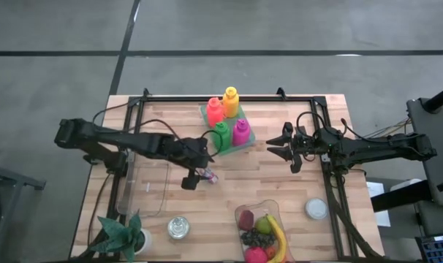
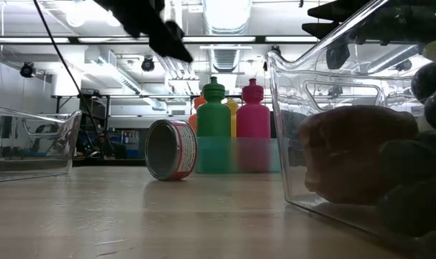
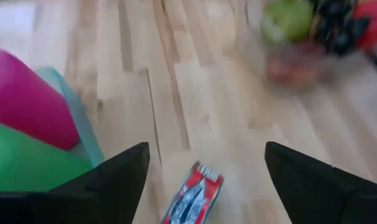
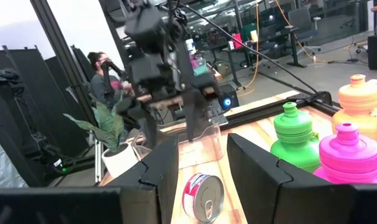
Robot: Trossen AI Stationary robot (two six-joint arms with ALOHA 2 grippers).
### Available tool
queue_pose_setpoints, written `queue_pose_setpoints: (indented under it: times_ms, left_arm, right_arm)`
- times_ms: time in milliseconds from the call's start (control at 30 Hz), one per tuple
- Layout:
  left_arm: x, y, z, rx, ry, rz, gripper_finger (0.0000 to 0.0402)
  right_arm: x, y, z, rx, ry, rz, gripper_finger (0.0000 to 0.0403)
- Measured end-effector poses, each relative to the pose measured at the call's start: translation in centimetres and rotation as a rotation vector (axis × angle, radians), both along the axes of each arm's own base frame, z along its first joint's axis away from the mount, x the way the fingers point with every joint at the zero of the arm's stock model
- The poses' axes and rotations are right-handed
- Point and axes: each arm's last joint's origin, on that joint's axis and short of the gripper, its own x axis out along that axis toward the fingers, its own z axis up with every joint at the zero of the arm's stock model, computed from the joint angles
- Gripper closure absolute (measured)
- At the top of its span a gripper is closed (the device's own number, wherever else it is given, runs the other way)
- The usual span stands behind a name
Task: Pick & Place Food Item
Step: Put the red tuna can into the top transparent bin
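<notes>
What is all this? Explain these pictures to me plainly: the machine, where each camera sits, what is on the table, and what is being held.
This is a robot with two dark arms at a wooden table. Each arm ends in a two-finger tool.

One camera looks straight down on everything. One sits at table height and looks across the table. One rides on each wrist and looks out past that arm's own fingers.

On the table are four coloured bottles, a clear bin of fruit, a small plant and a red can lying on its side.

The left tool hangs over the can with its fingers spread wide, so it grips nothing. The right tool waits to the right of the bottles, mostly closed and empty.

Nothing is held at this moment.
</notes>
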Motion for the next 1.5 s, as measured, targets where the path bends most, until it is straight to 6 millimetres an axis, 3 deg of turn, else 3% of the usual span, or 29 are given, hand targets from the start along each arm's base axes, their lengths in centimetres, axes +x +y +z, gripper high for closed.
queue_pose_setpoints:
  times_ms: [400,833,1000,1233,1500]
  left_arm:
    - [2.5,0.2,-6.8,0.011,0.259,-0.102,0.0074]
    - [3.4,1.2,-10.3,0.061,0.374,-0.128,0.0080]
    - [3.4,1.8,-10.5,0.057,0.382,-0.051,0.0136]
    - [3.4,1.9,-10.4,0.053,0.379,-0.030,0.0269]
    - [3.4,2.0,-10.4,0.047,0.380,0.006,0.0277]
  right_arm:
    - [0.0,0.0,0.0,0.000,0.000,0.000,0.0269]
    - [0.0,0.0,0.0,0.000,0.000,0.000,0.0269]
    - [0.0,0.0,0.0,0.000,0.000,0.000,0.0269]
    - [0.0,0.0,0.0,0.000,0.000,0.000,0.0269]
    - [0.0,0.0,0.0,0.000,0.000,0.000,0.0269]
